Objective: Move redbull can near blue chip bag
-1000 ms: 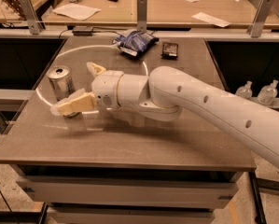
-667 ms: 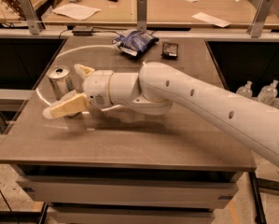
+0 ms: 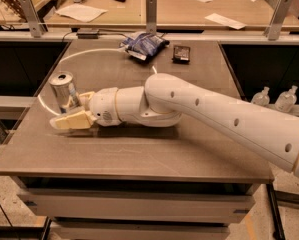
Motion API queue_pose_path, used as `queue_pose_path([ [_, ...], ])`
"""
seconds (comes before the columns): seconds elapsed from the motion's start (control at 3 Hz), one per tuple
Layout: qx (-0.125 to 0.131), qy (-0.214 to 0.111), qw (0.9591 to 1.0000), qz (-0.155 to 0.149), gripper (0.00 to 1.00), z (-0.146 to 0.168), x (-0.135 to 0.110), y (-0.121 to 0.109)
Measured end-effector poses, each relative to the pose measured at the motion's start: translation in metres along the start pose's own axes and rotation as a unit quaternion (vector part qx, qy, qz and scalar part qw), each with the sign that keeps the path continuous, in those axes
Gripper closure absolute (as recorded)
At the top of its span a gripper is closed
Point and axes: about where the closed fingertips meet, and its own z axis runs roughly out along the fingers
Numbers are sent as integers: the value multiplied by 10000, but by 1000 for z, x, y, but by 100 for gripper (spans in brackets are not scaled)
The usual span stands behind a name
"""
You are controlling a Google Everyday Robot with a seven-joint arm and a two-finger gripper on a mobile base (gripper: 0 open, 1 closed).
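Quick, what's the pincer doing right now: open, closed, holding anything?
Pincer: open, low beside the redbull can, holding nothing.

The redbull can [image 3: 63, 89] is shiny bare metal, and the gripper [image 3: 69, 111] just beside it at the table's left side has matt cream plastic fingers [image 3: 71, 120], spread apart, on a smooth, glossy white plastic arm [image 3: 199, 109]. The blue chip bag [image 3: 144, 44] is crinkled, shiny foil — the table [image 3: 139, 154] a smooth brown top with a dull sheen.
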Motion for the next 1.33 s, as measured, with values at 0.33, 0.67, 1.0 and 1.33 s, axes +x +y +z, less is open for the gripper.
queue_pose_path([
  [0.33,159,-26,9996,222,65,-7,11,-6],
  [0.67,766,-145,9966,262,87,-33,1,-8],
  [1.0,2062,-164,9780,276,100,-93,-13,-35],
  [1.33,3253,4,9454,219,100,-153,-14,-64],
])
